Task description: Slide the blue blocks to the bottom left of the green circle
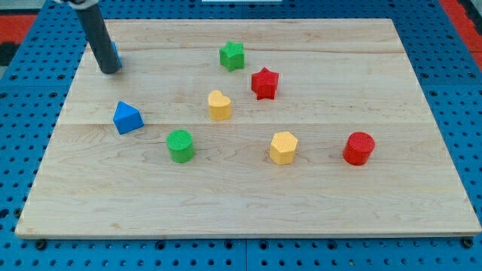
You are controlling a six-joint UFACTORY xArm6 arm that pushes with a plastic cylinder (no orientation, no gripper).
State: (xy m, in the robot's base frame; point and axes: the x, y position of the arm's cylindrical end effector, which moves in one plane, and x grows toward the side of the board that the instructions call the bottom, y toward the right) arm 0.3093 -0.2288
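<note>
Rod: no hand; my tip point(110, 71) touching blue block point(116, 55), mostly hidden, upper left.

Two blue blocks point(127, 118), a ribbed green circle point(181, 145), pale wooden board point(376, 196).

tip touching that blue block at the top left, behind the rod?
Cannot tell. In the camera view my tip overlaps the blue block, which is mostly hidden behind the rod, so neither contact nor gap shows plainly.

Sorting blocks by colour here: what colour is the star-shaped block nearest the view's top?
Green: the star block shows clearly in the camera view.
</note>
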